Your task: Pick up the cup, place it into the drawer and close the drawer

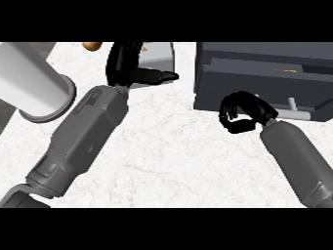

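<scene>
Left robot hand [129,68] curled round the grey cup [158,57]; right robot hand [242,114] curled, holding nothing, beside the dark drawer [270,78], above the table [176,146]

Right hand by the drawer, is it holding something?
No. The right hand has its fingers curled, but nothing shows inside them. It sits just in front of the dark drawer unit.

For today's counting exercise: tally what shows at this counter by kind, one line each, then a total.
Hands: 2, left hand, right hand
Drawer units: 1, dark grey drawer unit
Large white cylinders: 1, white cylinder
Small brown things: 1, brown thing
Light grey things: 1, light grey thing by the left hand
Total: 6
</scene>
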### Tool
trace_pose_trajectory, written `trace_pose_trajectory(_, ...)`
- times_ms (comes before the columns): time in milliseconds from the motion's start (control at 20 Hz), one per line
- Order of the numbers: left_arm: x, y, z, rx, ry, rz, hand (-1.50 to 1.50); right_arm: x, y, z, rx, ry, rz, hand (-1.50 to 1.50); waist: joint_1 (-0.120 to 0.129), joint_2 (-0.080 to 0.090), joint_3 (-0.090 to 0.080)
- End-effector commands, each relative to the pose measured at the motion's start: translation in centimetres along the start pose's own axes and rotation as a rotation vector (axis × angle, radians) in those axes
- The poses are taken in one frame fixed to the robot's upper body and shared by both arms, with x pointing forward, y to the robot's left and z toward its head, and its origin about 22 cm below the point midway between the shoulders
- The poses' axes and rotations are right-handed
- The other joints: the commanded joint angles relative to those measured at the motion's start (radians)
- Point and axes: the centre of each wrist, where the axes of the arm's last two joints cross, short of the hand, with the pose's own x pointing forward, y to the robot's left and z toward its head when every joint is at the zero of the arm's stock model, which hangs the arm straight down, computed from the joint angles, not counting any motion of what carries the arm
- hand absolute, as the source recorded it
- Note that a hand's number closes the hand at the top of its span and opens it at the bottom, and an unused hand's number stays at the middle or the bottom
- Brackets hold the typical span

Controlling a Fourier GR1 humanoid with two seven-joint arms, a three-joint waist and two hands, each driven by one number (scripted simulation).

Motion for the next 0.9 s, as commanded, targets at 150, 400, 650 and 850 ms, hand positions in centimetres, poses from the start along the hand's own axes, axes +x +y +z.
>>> trace_pose_trajectory(150,0.4,2.9,1.2,-0.027,0.0,0.016,-1.5,-0.2,-7.4,-0.6,-0.226,-0.03,-0.057,1.5,0.054,0.013,0.003)
trace_pose_trajectory(400,0.3,2.6,1.7,-0.046,0.018,0.024,-1.5,0.3,-10.9,-0.3,-0.293,0.01,-0.076,1.5,0.074,0.024,0.003)
trace_pose_trajectory(650,0.4,3.8,2.2,-0.06,0.021,0.04,-1.5,0.3,-13.2,0.8,-0.341,-0.004,-0.115,1.5,0.092,0.029,0.002)
trace_pose_trajectory(850,0.4,4.7,2.6,-0.077,0.025,0.022,-1.5,0.1,-14.0,1.6,-0.34,-0.011,-0.123,1.5,0.111,0.032,0.002)
